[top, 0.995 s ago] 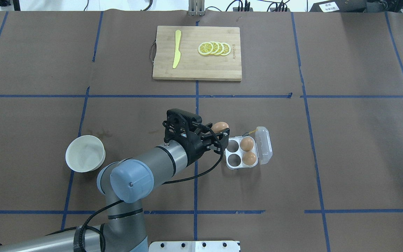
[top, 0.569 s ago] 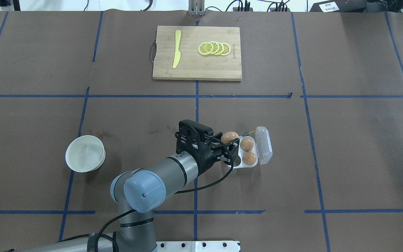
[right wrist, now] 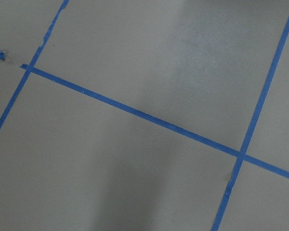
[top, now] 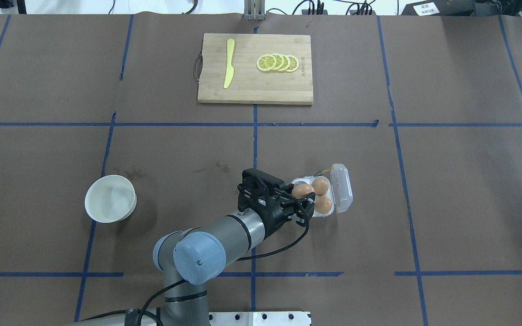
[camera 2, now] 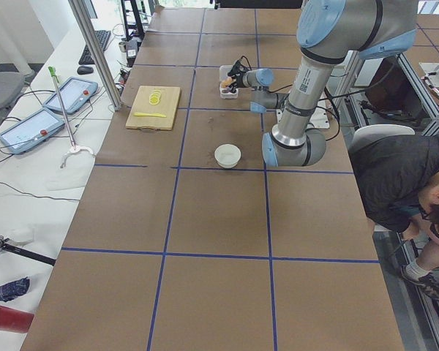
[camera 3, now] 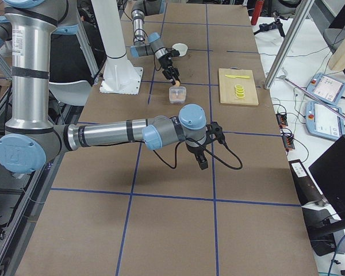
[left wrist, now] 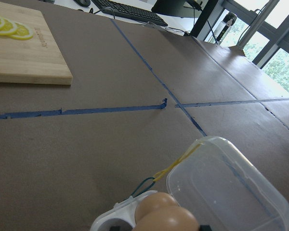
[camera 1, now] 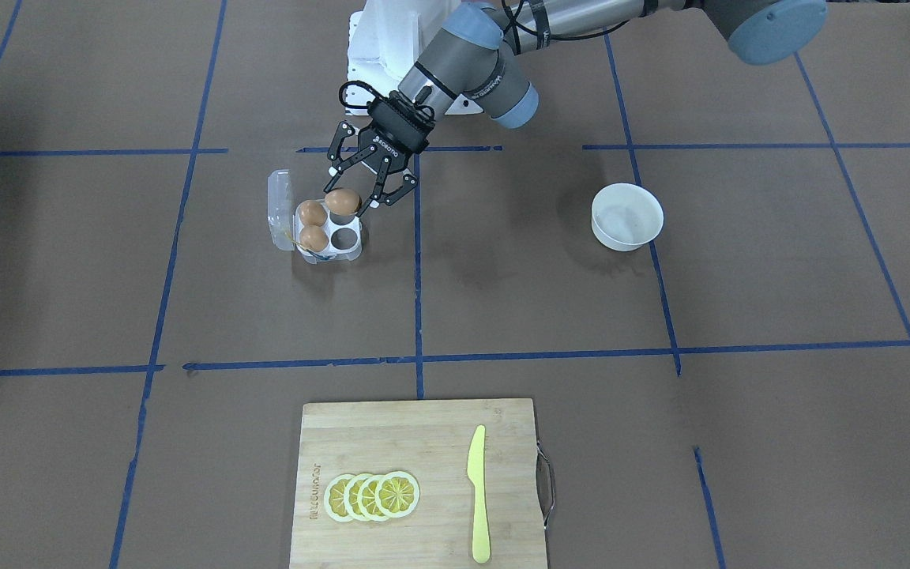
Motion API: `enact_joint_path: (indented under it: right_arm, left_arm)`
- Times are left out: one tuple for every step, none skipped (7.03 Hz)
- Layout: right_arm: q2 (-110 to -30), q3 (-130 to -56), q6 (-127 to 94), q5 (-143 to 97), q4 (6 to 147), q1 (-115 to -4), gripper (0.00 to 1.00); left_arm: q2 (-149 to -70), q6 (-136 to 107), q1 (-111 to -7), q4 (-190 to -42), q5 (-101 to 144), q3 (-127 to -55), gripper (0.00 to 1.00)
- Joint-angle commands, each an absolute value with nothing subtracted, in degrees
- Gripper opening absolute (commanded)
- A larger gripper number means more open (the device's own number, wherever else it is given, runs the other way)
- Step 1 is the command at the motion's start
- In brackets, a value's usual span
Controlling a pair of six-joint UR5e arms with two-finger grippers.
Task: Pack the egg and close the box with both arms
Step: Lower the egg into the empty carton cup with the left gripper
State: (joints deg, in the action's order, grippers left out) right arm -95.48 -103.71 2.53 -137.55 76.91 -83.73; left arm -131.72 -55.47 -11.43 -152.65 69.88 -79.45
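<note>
My left gripper point(top: 305, 195) is shut on the egg point(top: 302, 190), a brown one, and holds it just over the far-left cup of the box point(top: 342, 188). The box is a clear carton with its lid open to the right. Two other brown eggs point(top: 320, 186) point(top: 323, 205) sit in its right-hand cups. In the front-facing view the egg point(camera 1: 342, 201) sits between the fingers point(camera 1: 380, 197), above the box point(camera 1: 277, 207). The left wrist view shows the egg point(left wrist: 176, 222), the lid point(left wrist: 226, 192) and the yellow string point(left wrist: 180, 161). My right gripper point(camera 3: 202, 162) hangs over bare table; I cannot tell whether it is open or shut.
A white bowl point(top: 110, 198) stands left of my left arm. A wooden cutting board point(top: 255, 86) with a yellow knife point(top: 229, 63) and lemon slices point(top: 277, 62) lies at the far middle. Blue tape lines cross the brown table.
My left arm has carried the egg to the right and towards the robot, from beside the box's far-left corner to over its left cups. The box and its two eggs have not moved.
</note>
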Motion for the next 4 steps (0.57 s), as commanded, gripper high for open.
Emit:
enact_joint_path:
  right_arm:
    - [-95.62, -103.62, 2.55, -137.55, 76.90, -83.76, 1.00]
    - [-95.62, -103.71, 2.55, -137.55, 76.90, -83.76, 1.00]
    - [-95.62, -103.62, 2.46, -137.55, 76.90, -83.76, 1.00]
    - [-95.62, -103.62, 2.46, -137.55, 76.90, -83.76, 1.00]
  left_arm:
    - [-132.97, -55.55, -11.08, -152.67, 69.87, -77.70, 0.25]
    - [-132.98, -55.55, -10.55, -152.67, 69.87, -77.70, 0.27]
    - [-132.98, -55.55, -10.29, -152.67, 69.87, -77.70, 0.28]
    - [-132.98, -55.55, -10.20, -152.67, 69.87, -77.52, 0.31]
